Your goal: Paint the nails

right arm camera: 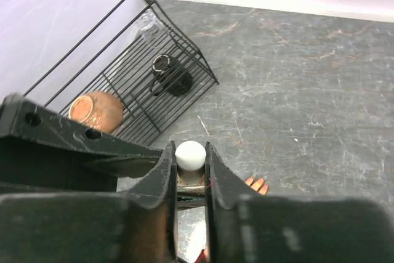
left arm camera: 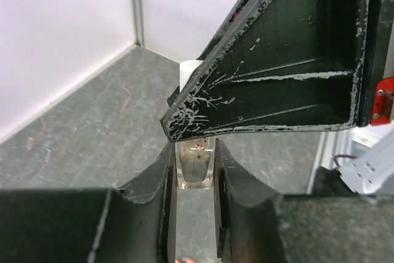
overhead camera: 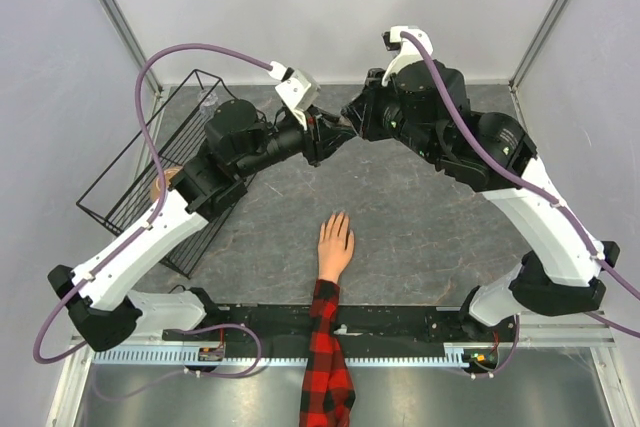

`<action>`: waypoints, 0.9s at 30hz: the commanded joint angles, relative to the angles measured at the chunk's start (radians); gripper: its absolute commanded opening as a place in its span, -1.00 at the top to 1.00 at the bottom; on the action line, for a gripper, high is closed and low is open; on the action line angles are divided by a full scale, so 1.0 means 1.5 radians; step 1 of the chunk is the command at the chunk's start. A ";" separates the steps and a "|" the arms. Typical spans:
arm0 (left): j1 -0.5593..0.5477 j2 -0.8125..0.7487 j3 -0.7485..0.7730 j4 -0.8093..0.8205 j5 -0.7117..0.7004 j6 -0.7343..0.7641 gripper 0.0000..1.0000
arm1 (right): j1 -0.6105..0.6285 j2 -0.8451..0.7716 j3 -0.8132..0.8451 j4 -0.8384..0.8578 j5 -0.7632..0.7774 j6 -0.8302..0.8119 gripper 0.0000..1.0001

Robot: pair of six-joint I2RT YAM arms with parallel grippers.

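**Left claw locked on bottle, right claw opening around cap, clear of the mannequin hand**

On my left wrist feed the left claw (left arm camera: pixel 194 158) is clamped on a small clear bottle (left arm camera: pixel 195 167). Both fingers press flat against its glass sides, and red flecks show inside. On the right wrist feed the right claw (right arm camera: pixel 190 158) is opening around the white cap (right arm camera: pixel 189 154) at the bottle's top, with a finger on either side of it. From the top camera I see the two claws meeting nose to nose, raised above the table (overhead camera: pixel 420 237) toward 12 o'clock. The left arm reaches in from 8 o'clock and the right arm from 4 o'clock.

The mannequin hand (overhead camera: pixel 335 247) lies flat on the grey surface toward 6 o'clock, fingers pointing to 12, well apart from both claws. The nails (overhead camera: pixel 336 218) are at the 12 o'clock end of that hand; they are skin-toned and I can barely make them out. Its plaid sleeve (overhead camera: pixel 325 357) trails away to 6 o'clock, across the rail that carries the arm bases.

At 9 o'clock a black wire basket (overhead camera: pixel 150 162) sits beside the left wall. My right wrist feed shows a round brown object (right arm camera: pixel 95 110) and a black item (right arm camera: pixel 170 78) inside it.
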 commanded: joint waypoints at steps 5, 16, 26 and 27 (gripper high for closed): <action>-0.005 -0.016 0.011 0.039 -0.039 0.049 0.96 | 0.029 0.002 -0.004 -0.005 -0.023 0.034 -0.34; 0.160 -0.044 -0.032 0.080 0.413 -0.158 0.96 | -0.069 -0.076 -0.056 0.063 -0.363 -0.076 -0.93; 0.169 -0.029 -0.044 0.179 0.637 -0.274 0.96 | -0.150 -0.076 -0.067 0.106 -0.597 -0.113 -0.36; 0.169 -0.029 -0.046 0.187 0.644 -0.283 0.96 | -0.151 -0.072 -0.066 0.109 -0.610 -0.115 -0.35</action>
